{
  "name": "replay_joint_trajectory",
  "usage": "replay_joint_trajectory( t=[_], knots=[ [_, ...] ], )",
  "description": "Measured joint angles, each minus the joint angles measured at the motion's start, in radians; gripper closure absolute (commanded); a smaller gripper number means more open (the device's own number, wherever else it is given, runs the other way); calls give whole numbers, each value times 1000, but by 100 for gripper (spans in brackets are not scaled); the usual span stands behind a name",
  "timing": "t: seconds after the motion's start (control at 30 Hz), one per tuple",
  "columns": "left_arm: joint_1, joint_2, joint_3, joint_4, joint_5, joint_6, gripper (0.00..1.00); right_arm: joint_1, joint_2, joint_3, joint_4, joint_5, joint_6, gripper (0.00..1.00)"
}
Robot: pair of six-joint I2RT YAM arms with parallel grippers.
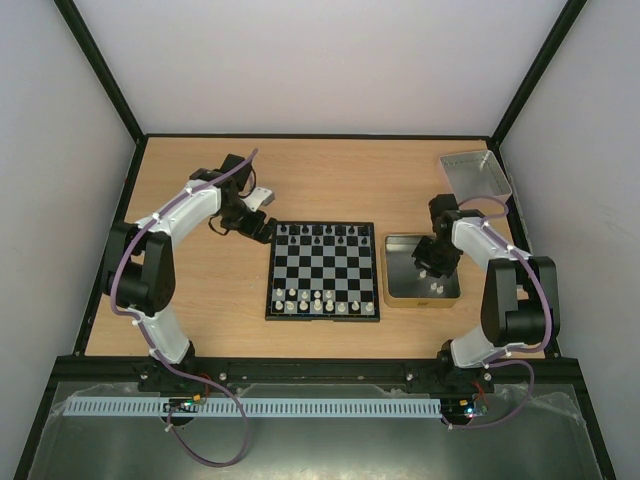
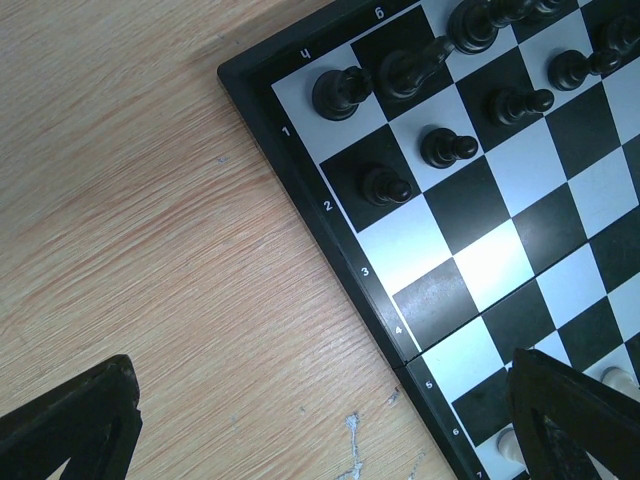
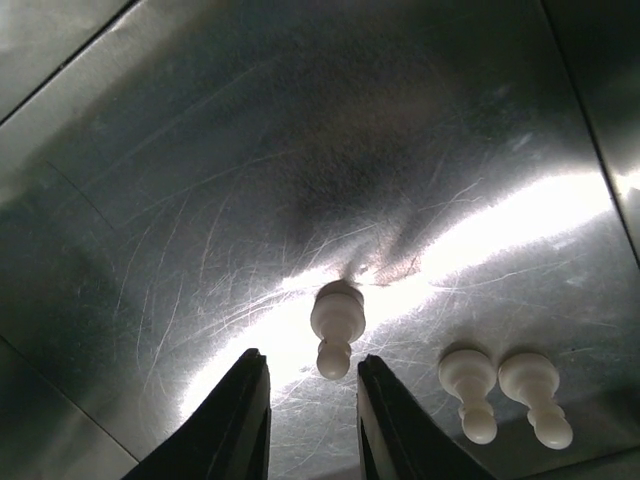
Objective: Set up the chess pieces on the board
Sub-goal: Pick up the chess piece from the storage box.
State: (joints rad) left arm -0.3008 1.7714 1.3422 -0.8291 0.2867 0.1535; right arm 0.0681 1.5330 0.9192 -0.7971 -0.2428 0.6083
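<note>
That tiny cream-white pawn (image 3: pixel 337 335) sits in the scratched metal tray (image 3: pixel 150 200). It's probably light, hard and slippery, so I'd pinch the neck under the ball. Its long axis runs head-first toward the right gripper (image 3: pixel 310 365), whose fingers are spread either side of it. Lying down or upright? Upright. The left gripper (image 2: pixel 320 365) is spread and empty, beside the black-rimmed checkered board (image 2: pixel 310 205).

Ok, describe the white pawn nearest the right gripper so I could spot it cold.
Find the tan-rimmed metal tray right of the board. Of the white pieces on its floor, this pawn sits alone, just ahead of the gap between the right gripper's open fingers; the other two pawns sit paired to its side.
</note>
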Motion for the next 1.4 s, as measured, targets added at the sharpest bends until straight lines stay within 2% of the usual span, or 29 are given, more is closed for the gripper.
replay_joint_trajectory(
  t=[0.77, 1.07, 1.4],
  knots=[
    [-2, 0, 0, 0, 0, 0, 1, -16, 51, -5, 23, 13, -3, 82],
    [-2, 0, 0, 0, 0, 0, 1, -16, 68, -5, 25, 16, -6, 93],
    [-2, 0, 0, 0, 0, 1, 1, 0, 46, 6, -10, 48, -6, 94]
  ],
)
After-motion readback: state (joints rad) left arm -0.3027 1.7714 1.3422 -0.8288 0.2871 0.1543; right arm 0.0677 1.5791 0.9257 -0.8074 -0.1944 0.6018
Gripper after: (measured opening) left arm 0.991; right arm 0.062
